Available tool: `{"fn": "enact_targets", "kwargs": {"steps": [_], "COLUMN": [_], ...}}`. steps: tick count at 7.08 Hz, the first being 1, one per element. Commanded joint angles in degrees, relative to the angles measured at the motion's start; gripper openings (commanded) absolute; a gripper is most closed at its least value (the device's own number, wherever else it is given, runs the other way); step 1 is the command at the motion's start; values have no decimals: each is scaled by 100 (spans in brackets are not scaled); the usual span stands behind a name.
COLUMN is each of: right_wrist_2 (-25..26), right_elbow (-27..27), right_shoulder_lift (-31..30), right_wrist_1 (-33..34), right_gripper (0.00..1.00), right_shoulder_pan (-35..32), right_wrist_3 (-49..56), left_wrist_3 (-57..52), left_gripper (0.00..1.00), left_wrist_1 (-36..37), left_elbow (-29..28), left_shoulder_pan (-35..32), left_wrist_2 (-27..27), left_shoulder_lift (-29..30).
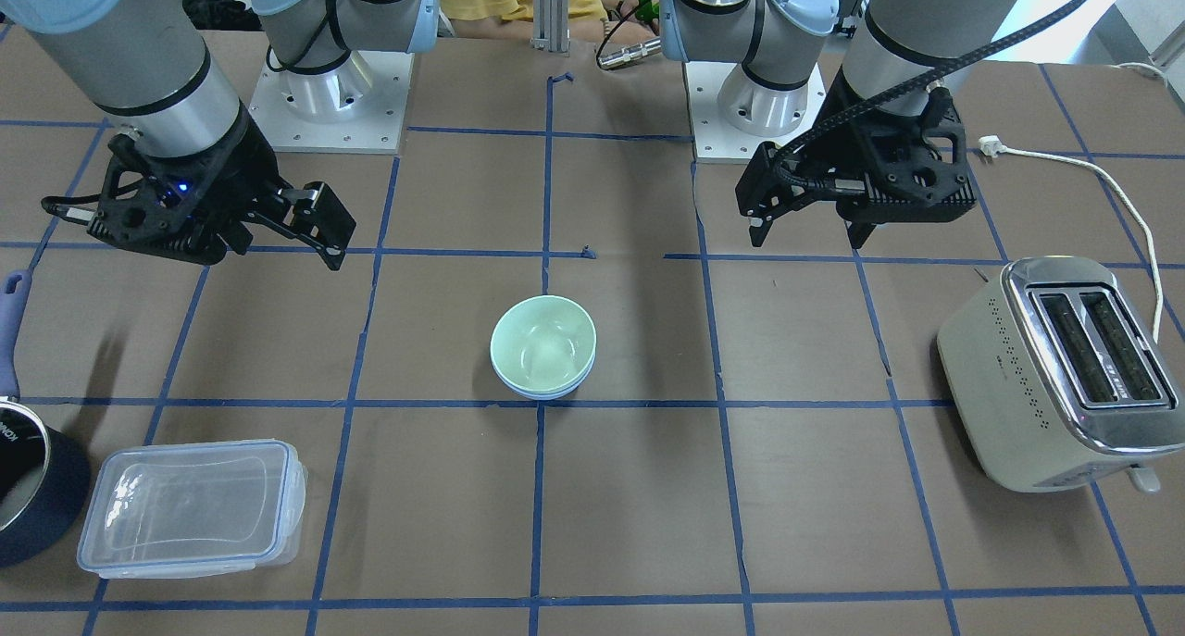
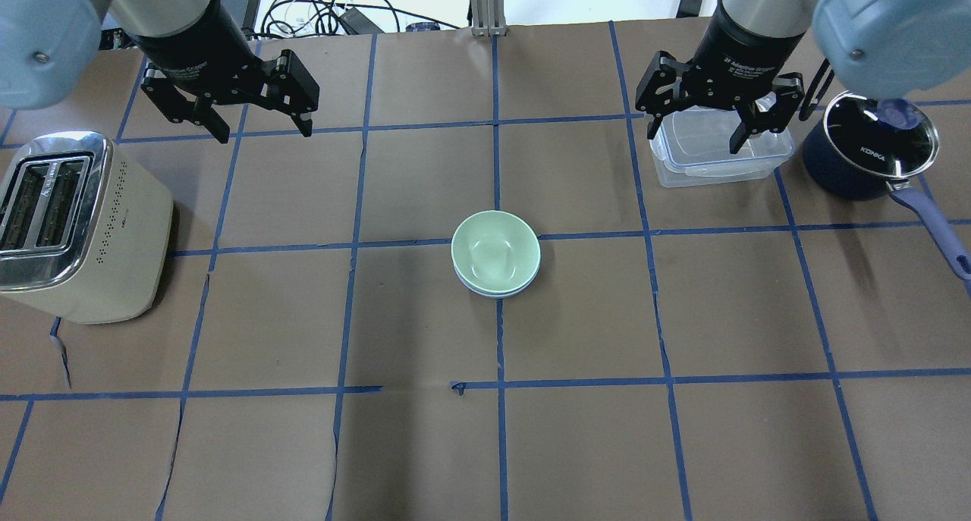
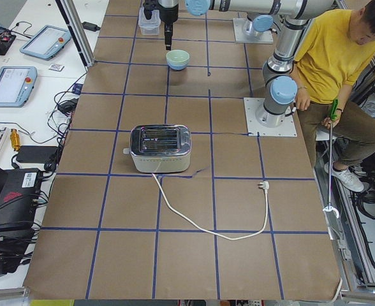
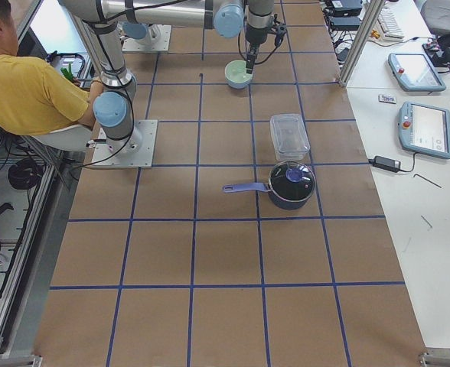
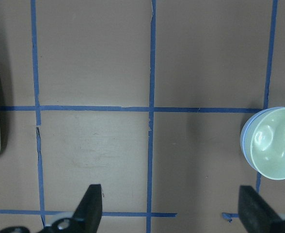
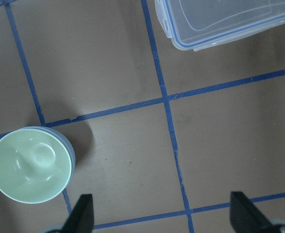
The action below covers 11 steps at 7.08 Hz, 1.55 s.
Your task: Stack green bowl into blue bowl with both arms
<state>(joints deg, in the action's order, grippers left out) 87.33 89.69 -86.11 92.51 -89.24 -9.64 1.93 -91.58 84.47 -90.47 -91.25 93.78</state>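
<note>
The green bowl [image 1: 543, 344] sits nested inside the blue bowl [image 1: 546, 393] at the table's centre, and only the blue rim and lower wall show beneath it. The stack also shows in the overhead view, with the green bowl [image 2: 494, 249] above the blue bowl [image 2: 497, 291], and in both wrist views [image 5: 276, 143] [image 6: 30, 165]. My left gripper [image 2: 264, 130] [image 1: 805, 233] is open, empty and raised, well off to the bowls' left. My right gripper [image 2: 694, 140] [image 1: 282, 247] is open and empty, raised over bare table, well off to the bowls' right.
A cream toaster [image 2: 72, 225] stands at my left with its white cord [image 1: 1111, 192] trailing on the table. A clear lidded container [image 2: 717, 153] and a navy pot with a handle [image 2: 865, 149] stand at my right. A person in yellow [image 3: 340, 57] sits behind the arm bases.
</note>
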Motion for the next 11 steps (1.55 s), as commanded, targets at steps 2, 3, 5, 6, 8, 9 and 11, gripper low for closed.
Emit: {"fn": "enact_targets", "kwargs": {"steps": [2,3,5,6,8,9,11], "right_wrist_2": [408,373,329,320,364,364,364], "right_elbow": [311,338,338,338,330,330,330], "right_shoulder_lift": [-379,-484,-512,-538,-573,-573,-573], "right_wrist_1": [-84,-93,-136,-337,-287,-278,-286], "right_gripper": [100,100,100,100,100,100,100], "right_shoulder_pan": [29,29,38,47,38,47,47], "right_wrist_3": [463,480,507,751,824,823,815], "left_wrist_3": [0,0,0,0,0,0,0], "left_gripper": [100,100,100,100,100,100,100], "left_wrist_1": [0,0,0,0,0,0,0], "left_elbow": [8,-1,-1,8,8,8,8], "left_shoulder_pan": [-6,-6,-6,-6,-6,-6,-6], "left_wrist_2": [-7,2,2,-7,2,2,2], "left_shoulder_lift": [-9,0,0,-9,-9,-9,-9]}}
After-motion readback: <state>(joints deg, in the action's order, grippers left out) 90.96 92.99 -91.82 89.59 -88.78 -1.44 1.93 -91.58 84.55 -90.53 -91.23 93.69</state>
